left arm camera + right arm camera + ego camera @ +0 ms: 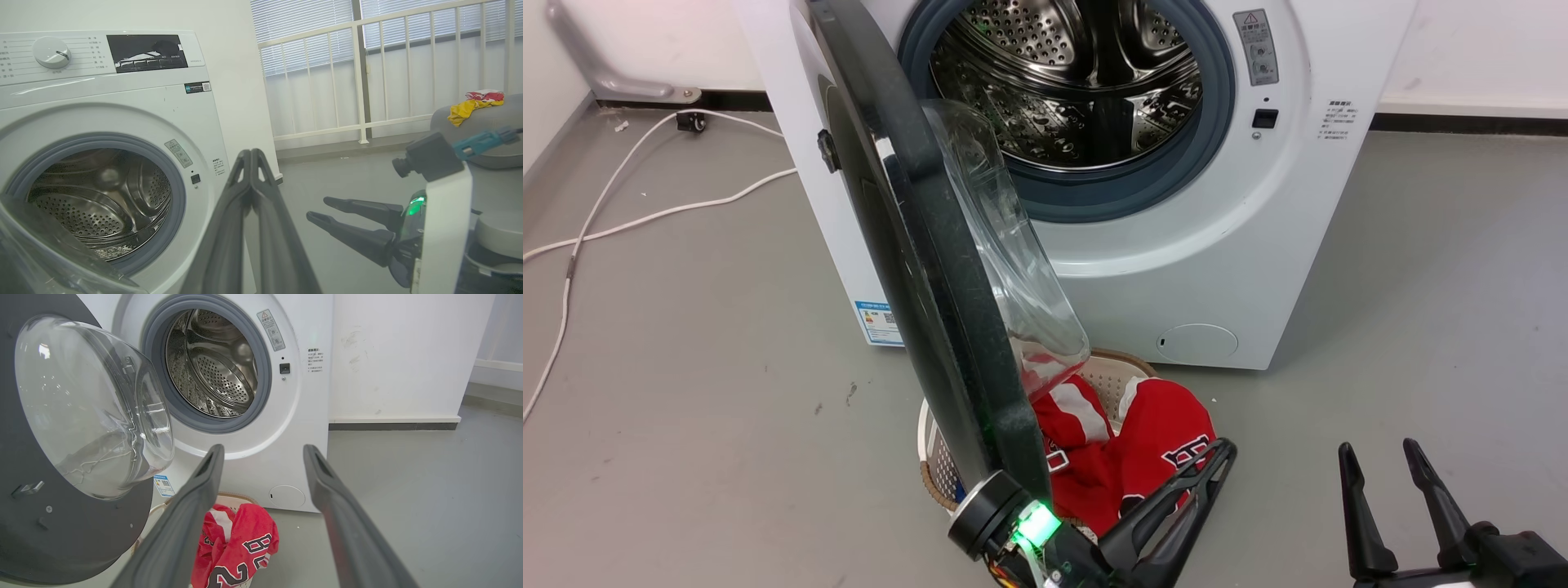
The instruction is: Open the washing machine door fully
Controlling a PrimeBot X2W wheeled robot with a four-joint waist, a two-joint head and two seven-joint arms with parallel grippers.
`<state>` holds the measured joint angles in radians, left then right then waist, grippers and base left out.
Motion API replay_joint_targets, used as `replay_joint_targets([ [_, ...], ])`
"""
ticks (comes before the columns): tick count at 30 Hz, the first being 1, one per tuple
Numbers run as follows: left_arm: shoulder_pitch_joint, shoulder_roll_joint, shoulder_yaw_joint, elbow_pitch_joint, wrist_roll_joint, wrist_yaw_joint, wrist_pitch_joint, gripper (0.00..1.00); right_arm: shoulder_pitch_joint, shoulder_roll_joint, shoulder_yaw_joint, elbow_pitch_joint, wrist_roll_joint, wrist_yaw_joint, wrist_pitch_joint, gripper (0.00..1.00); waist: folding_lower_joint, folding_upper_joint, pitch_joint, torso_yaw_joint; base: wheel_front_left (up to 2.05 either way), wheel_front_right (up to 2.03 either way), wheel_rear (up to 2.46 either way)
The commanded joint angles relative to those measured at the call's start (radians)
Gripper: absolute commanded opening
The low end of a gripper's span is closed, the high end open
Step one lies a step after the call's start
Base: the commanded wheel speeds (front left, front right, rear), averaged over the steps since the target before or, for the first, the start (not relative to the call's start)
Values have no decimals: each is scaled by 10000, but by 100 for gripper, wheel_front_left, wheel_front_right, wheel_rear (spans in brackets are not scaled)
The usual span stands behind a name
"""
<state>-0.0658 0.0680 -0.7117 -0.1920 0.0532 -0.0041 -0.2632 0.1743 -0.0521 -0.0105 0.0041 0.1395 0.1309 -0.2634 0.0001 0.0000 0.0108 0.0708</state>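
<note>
Grey floor [686, 327], basket [929, 457] near the half-open washing machine door [907, 245] — left gripper [1218, 452] fingers pressed together, right gripper [1379, 449] spread, both empty — my push may glance off, door rebounds

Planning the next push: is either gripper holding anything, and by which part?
Nothing is held. The left gripper is shut with nothing between its fingers, beside the washing machine door's lower edge; the right gripper is open and empty.
</note>
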Motion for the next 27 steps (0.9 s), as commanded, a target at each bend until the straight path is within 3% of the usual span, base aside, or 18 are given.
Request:
replay_joint_targets([
  [1, 118, 33, 0, 166, -85, 107, -24, 0, -120, 35, 18, 40, -55, -3, -18, 100, -1, 0, 14, -3, 0, 0, 0],
  [18, 133, 354, 1042, 2418, -993, 376, -25, 0, -288, 35, 59, 233, -55, -3, -18, 100, -1, 0, 166, 73, 0, 0, 0],
  [27, 276, 376, 1764, 2677, -1116, 568, -22, 0, -246, 35, 36, 330, 59, -3, -18, 100, -1, 0, 177, 258, 0, 0, 0],
])
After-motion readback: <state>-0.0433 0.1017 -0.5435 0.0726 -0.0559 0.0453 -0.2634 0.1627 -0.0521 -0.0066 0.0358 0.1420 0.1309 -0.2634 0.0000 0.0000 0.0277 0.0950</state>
